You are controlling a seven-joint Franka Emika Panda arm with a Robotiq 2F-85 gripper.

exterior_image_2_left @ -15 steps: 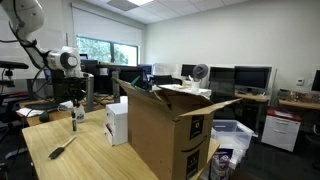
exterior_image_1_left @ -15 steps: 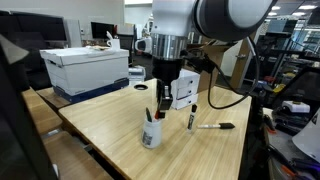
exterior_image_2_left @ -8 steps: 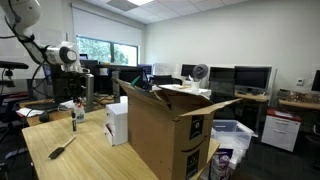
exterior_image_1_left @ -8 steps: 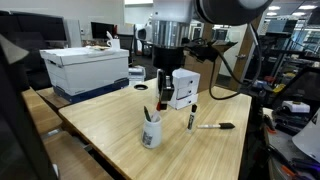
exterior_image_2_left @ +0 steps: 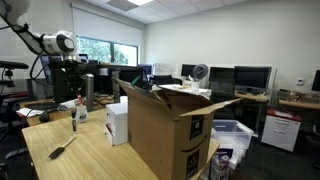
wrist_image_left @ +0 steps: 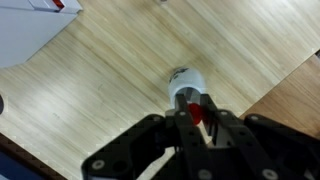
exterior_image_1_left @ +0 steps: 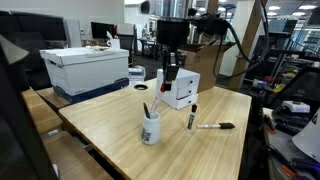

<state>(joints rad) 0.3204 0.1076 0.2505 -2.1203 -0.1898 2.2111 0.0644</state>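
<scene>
1. Hanging well above the table, the arm came down from the top of an exterior view with its wrist turned straight downward.
2. Its end effector pointed at the table, fingers clenched on a marker that dangled below the fingertips.
3. In the wrist view the end effector showed the red-and-dark marker pinched between the two fingers.
4. Below the end effector, well apart from it, stood a white cup with one other pen in it. From the wrist it showed just past the fingertips.
5. A white box sat just behind the end effector and lower.
6. One loose marker lay and another stood upright on the table below the end effector, beyond the cup.
7. In an exterior view the arm reached in from the upper corner, and the end effector there was too small to read.
</scene>
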